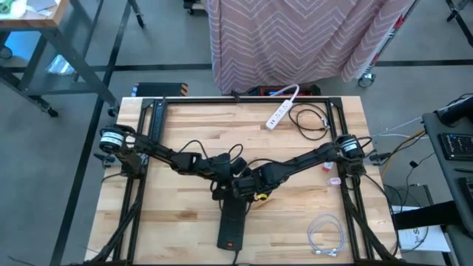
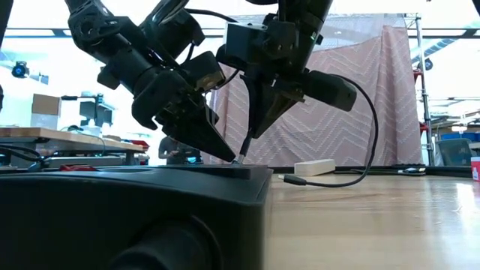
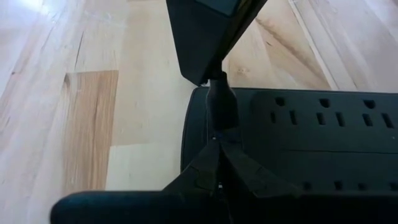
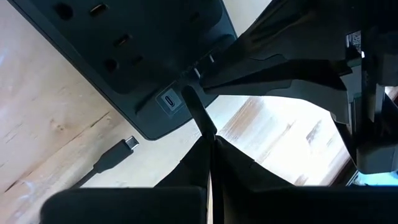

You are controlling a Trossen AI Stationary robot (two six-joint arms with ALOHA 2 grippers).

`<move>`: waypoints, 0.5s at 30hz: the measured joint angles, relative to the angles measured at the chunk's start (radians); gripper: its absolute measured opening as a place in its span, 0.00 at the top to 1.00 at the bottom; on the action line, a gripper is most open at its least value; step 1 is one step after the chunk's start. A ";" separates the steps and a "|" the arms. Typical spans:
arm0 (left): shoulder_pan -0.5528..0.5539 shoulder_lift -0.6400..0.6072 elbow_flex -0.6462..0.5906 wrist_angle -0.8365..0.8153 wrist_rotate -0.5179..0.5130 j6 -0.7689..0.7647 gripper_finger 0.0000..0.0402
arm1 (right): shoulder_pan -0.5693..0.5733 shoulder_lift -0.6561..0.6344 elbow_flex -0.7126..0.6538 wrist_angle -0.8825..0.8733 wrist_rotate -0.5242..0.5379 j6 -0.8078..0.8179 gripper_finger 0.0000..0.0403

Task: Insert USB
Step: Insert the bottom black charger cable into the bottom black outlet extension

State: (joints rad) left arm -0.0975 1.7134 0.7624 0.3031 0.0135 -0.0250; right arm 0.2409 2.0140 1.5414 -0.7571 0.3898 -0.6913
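1. USB plug [image 4: 198, 112] stands pinched in the right gripper [image 4: 210, 138], its fingers closed on the connector, tip at the end of the black power strip [image 3: 311, 143] near the table's middle, beside the strip's small port [image 4: 170, 100].
2. Left gripper [image 3: 217, 140], fingers shut on nothing, presses down on the strip's top, likely to steady it against the push.
3. Loose cable end [image 4: 121, 149] lies on the wooden table [image 1: 185, 244] just beside the strip, apparently spare.
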 joint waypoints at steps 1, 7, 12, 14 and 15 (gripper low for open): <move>0.000 0.000 0.000 0.000 0.000 0.000 1.00 | -0.001 0.000 0.000 0.000 0.000 -0.001 1.00; 0.000 0.000 0.000 -0.011 -0.004 0.010 1.00 | -0.004 0.000 -0.002 0.000 -0.002 -0.010 1.00; 0.000 0.000 0.000 -0.017 -0.004 0.019 1.00 | -0.005 0.000 -0.005 0.006 -0.003 -0.027 1.00; 0.000 0.000 0.000 -0.023 -0.004 0.022 1.00 | -0.006 0.000 -0.005 0.008 -0.004 -0.029 1.00; 0.000 0.000 0.000 -0.026 -0.004 0.026 1.00 | -0.006 0.000 -0.006 0.009 -0.003 -0.033 1.00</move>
State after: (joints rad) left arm -0.0975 1.7134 0.7624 0.2770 0.0097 0.0008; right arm 0.2348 2.0144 1.5356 -0.7483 0.3866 -0.7238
